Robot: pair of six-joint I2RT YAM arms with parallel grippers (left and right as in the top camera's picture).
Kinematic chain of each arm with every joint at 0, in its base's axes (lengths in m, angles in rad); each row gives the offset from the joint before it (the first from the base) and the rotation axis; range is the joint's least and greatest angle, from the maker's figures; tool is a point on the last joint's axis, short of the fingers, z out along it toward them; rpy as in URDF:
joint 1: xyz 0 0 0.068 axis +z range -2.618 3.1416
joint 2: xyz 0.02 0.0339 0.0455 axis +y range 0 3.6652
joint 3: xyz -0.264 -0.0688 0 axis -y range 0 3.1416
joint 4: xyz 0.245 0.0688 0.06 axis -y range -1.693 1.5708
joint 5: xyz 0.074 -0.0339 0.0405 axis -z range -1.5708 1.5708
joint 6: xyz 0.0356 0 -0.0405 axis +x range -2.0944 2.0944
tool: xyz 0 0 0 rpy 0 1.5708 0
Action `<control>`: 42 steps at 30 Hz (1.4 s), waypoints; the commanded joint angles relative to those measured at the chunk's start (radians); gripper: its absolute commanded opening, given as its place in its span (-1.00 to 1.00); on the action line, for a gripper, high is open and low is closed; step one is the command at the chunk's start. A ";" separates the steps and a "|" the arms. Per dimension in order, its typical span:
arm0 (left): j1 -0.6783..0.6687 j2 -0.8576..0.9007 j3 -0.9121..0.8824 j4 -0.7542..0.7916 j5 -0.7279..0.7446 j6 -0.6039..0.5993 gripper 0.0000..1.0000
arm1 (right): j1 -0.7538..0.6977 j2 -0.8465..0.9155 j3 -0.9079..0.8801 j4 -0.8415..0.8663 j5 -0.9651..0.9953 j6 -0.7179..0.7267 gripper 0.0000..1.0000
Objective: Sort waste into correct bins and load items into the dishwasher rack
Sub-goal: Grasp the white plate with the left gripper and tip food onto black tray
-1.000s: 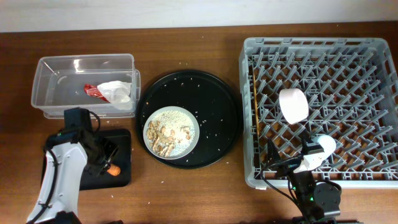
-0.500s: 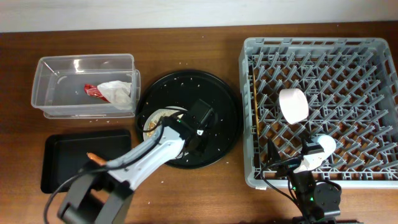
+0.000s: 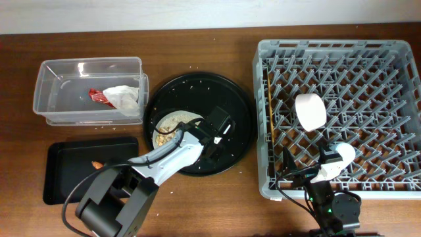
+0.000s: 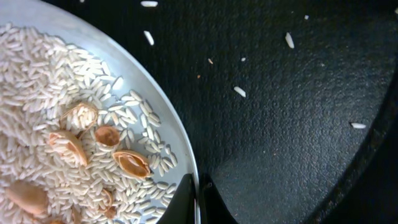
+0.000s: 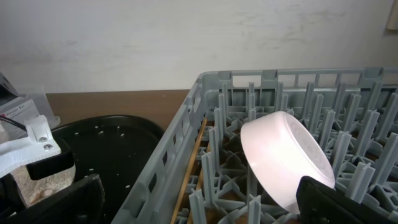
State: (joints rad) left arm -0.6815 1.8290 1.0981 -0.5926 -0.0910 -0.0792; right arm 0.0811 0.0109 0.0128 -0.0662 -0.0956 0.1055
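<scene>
Pinching the plate [image 4: 163, 106] rim, seemingly, is the left gripper [image 4: 198, 200]; overhead hides this; right gripper [image 3: 297, 171] wide open.

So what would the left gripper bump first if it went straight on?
Most likely the black tray under the plate: the left gripper already has the plate's rim between its fingers. How much gap is left is hard to judge.

A dark brown wooden table [image 3: 197, 46] with visible grain fills most of the frame. A plain off-white wall [image 3: 197, 13], evenly lit, runs along the top edge.
</scene>
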 commanded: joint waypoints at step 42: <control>1.435 -0.470 0.073 -0.747 1.210 0.458 -0.99 | -0.003 -0.007 -0.007 -0.001 -0.002 0.007 0.96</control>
State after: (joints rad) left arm 0.6544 1.3861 1.2800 -1.3464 0.8410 0.1864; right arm 0.0811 0.0109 0.0128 -0.0662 -0.0956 0.1047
